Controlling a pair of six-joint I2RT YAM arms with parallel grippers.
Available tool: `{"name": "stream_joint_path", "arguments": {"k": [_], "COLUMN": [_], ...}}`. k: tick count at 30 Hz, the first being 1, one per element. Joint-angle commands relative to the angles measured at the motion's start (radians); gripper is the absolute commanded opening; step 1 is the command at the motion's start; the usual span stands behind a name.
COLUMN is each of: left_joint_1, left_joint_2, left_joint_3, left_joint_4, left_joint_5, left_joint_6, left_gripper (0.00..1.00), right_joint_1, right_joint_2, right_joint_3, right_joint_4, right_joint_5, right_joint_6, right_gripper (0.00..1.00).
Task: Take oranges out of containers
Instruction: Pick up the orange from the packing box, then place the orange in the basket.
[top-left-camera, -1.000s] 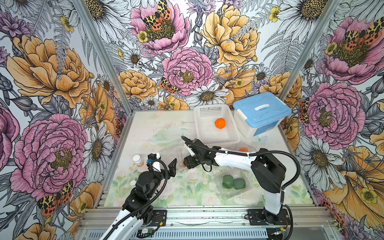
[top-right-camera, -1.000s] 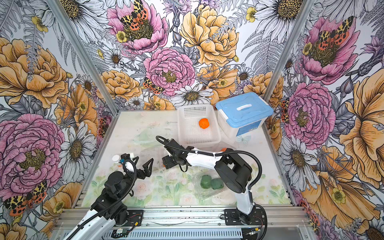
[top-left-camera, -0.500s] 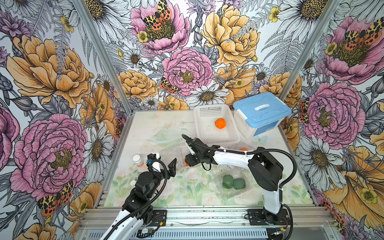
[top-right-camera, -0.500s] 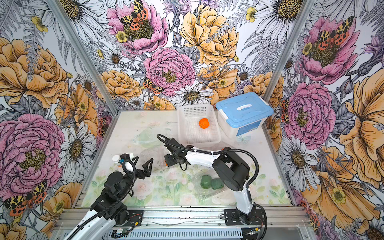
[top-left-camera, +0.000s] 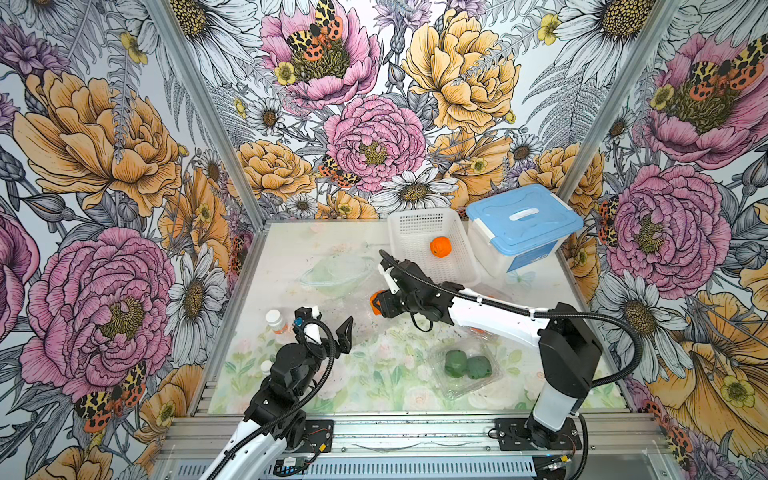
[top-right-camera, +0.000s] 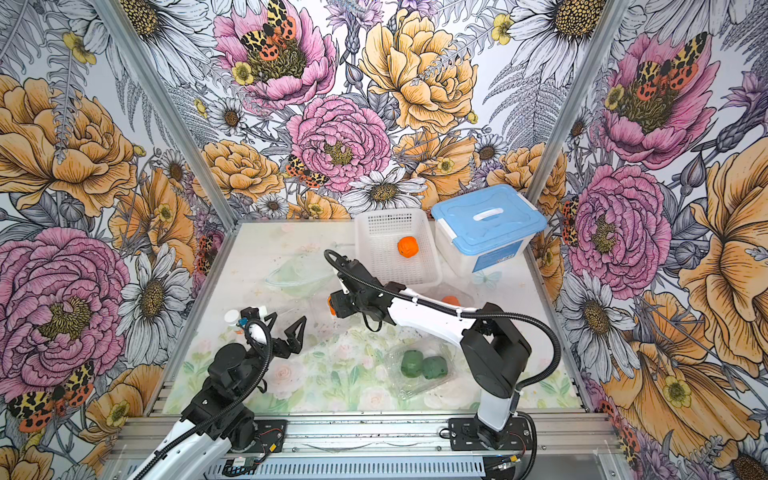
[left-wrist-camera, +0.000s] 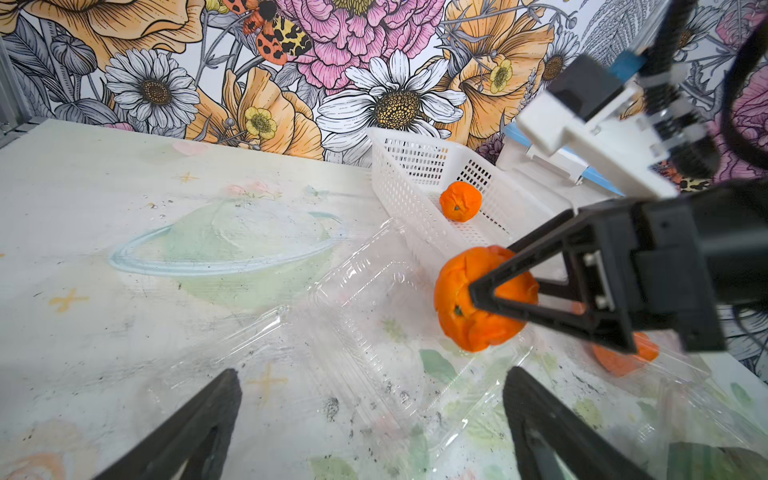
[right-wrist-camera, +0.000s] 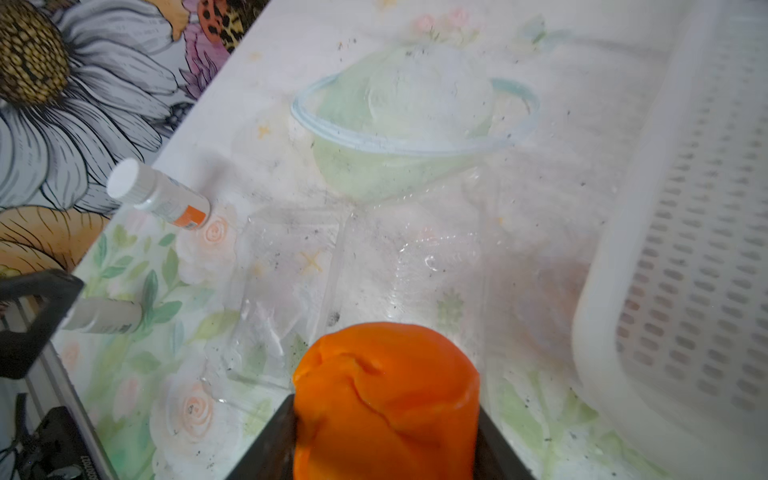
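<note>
Painted peonies and daisies wall in the pale, flower-printed table (top-left-camera: 291, 266) that I work over. My right claw (left-wrist-camera: 490, 272) is clamped on a bright orange (left-wrist-camera: 465, 328): one finger crosses its front and the other presses behind it, and in my right wrist view the fruit fills the space between both fingers. It sits at the very tips, over the side of an open clear clamshell (left-wrist-camera: 365, 316) that faces my right arm. The clamshell's tray and lid lie spread on the table; whether the fruit's underside touches the plastic I cannot tell. Just beside that clamshell stands the white perforated basket (top-left-camera: 419, 216) with a second orange (top-left-camera: 440, 247) lying inside, and the blue-lidded tub (top-left-camera: 523, 220) stands beside the basket. A third orange (top-right-camera: 450, 300) lies in another clear clamshell (top-right-camera: 467, 296), partly hidden by my right arm. Two dark green fruits (top-left-camera: 467, 365) rest side by side in a third clamshell (top-left-camera: 461, 390) near my right base. My left claw (top-right-camera: 286, 321) hangs spread wide and empty, apart from the open clamshell, with a white bottle (top-left-camera: 275, 321) near it.
</note>
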Motion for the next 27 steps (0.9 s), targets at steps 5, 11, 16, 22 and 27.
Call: {"name": "stream_joint_path", "arguments": {"k": [5, 11, 16, 22, 27], "left_joint_1": [0.010, 0.013, 0.012, 0.014, 0.014], "left_joint_2": [-0.007, -0.008, -0.008, -0.006, -0.002], "left_joint_3": [-0.010, -0.009, -0.009, -0.011, -0.011], "left_joint_4": [0.007, 0.006, 0.006, 0.008, 0.012], "left_joint_5": [0.007, 0.008, 0.008, 0.011, 0.008], "left_joint_6": [-0.010, -0.011, -0.011, -0.013, -0.013], "left_gripper": [0.99, 0.99, 0.99, 0.99, 0.99], "right_joint_1": [-0.138, -0.282, -0.371, -0.421, -0.447], "right_joint_2": [-0.103, -0.120, -0.084, -0.026, 0.004], "right_joint_3": [-0.012, -0.005, -0.003, 0.023, 0.051], "right_joint_4": [0.024, 0.025, 0.024, 0.023, 0.022], "right_joint_5": [-0.036, -0.065, -0.038, -0.035, -0.054], "right_joint_6": [-0.003, -0.002, -0.007, -0.017, -0.027], "right_gripper": [0.50, 0.50, 0.50, 0.51, 0.51]}}
